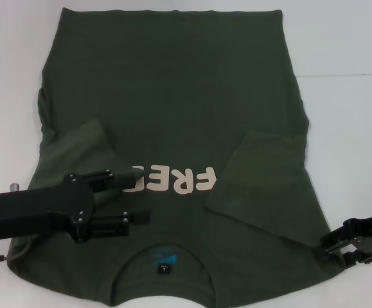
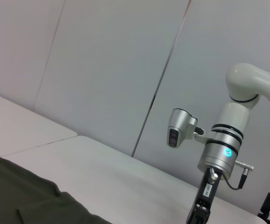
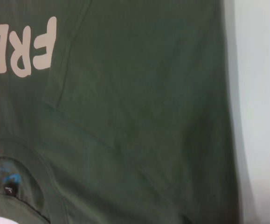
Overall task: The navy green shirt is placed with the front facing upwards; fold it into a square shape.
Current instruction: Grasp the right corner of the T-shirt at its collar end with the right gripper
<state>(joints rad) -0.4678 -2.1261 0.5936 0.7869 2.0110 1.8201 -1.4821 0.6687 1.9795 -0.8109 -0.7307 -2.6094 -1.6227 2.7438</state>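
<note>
The navy green shirt [image 1: 173, 96] lies flat on the table with its front up, collar [image 1: 166, 266] nearest me and hem at the far side. Cream lettering [image 1: 186, 181] crosses the chest. Both sleeves are folded inward, one on the left [image 1: 83, 147] and one on the right [image 1: 256, 173]. My left gripper [image 1: 142, 194] hovers open over the left chest, its fingers pointing toward the lettering, nothing between them. My right gripper [image 1: 332, 247] sits at the shirt's near right shoulder edge. The right wrist view shows the shirt [image 3: 148, 93] close up with the lettering [image 3: 32, 49].
A white table [image 1: 346, 51] surrounds the shirt, with bare surface to the right and far left. In the left wrist view, the right arm [image 2: 228, 140] stands over the table edge before a grey panelled wall [image 2: 102, 70].
</note>
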